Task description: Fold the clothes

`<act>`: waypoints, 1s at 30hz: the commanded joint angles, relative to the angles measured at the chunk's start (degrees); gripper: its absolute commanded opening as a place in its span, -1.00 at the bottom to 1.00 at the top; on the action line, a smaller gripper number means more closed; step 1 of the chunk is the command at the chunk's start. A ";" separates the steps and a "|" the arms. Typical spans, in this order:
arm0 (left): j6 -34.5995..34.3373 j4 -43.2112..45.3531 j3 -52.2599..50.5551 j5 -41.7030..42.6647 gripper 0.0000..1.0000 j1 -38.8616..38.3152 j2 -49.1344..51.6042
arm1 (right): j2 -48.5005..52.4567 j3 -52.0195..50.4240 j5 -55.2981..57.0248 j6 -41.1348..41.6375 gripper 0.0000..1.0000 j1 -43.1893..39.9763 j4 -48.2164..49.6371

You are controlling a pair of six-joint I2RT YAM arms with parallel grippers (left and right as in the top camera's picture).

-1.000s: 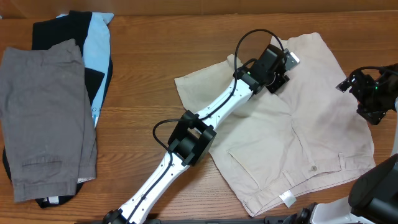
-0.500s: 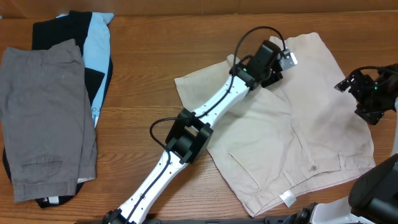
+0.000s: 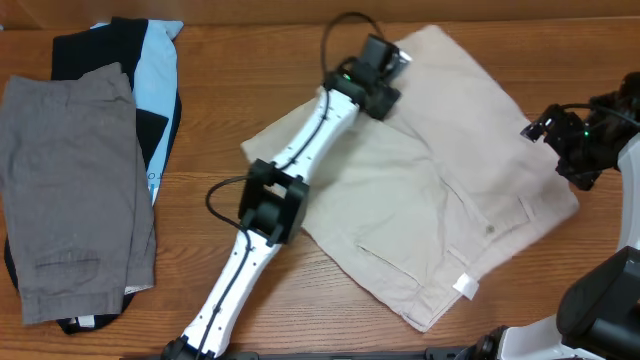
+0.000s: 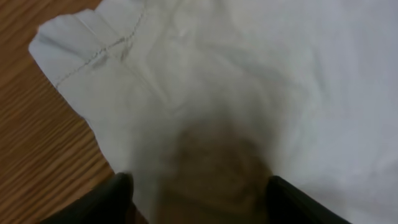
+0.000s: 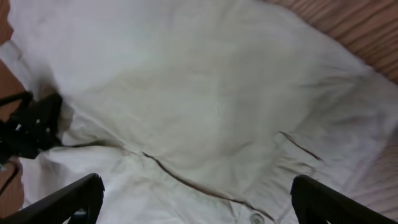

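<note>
The pale beige shorts (image 3: 450, 170) lie spread on the wooden table at centre right, with the waistband toward the front and a small white label (image 3: 465, 287) at its edge. My left gripper (image 3: 385, 62) is at the far leg hem, opening over the cloth. The left wrist view shows the fabric (image 4: 205, 93) lying loose beneath the parted fingers (image 4: 199, 199). My right gripper (image 3: 560, 150) is open at the shorts' right edge. In the right wrist view its fingers (image 5: 199, 205) hover wide apart above the shorts (image 5: 205, 93), near a button (image 5: 255, 218).
Grey shorts (image 3: 70, 180) lie at the far left on top of a black and light-blue garment (image 3: 150, 70). Bare wooden table (image 3: 230, 70) shows between that pile and the beige shorts. The left arm stretches diagonally from the front edge.
My left gripper has moved left and toward the back with the cloth dragged along under its open fingers. The whole shorts slid left and turned. The right gripper shifted slightly left and back.
</note>
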 commanded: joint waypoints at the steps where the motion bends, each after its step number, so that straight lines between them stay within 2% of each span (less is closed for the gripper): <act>1: -3.72 -10.03 -4.57 -11.52 0.50 5.16 7.08 | -0.66 1.25 -0.33 -0.07 1.00 2.49 1.05; 5: -6.51 -19.76 -4.57 -11.45 0.56 9.29 7.08 | 0.57 1.22 -0.31 1.42 1.00 5.25 2.54; 8: -11.85 -29.07 -4.57 -10.29 0.68 13.55 7.08 | 2.19 1.22 -0.33 2.95 1.00 7.74 4.28; 14: -12.35 -40.63 -4.57 -2.80 0.78 20.13 7.08 | 5.73 1.20 -0.28 4.61 1.00 11.30 7.69; 20: -12.33 -45.72 -4.57 1.70 0.82 25.35 7.08 | 8.72 1.20 -0.04 6.12 1.00 13.33 11.54; 21: -12.33 -45.94 -4.57 1.66 1.00 26.05 7.08 | 9.07 1.20 0.09 6.12 1.00 13.51 12.15; 26: -12.37 -46.75 -2.99 -0.20 1.00 27.61 6.40 | 8.79 1.31 -2.25 8.68 1.00 13.60 14.84; 30: -12.63 -48.30 2.84 -0.52 1.00 27.54 3.41 | 6.54 1.31 -5.03 12.17 1.00 13.70 15.47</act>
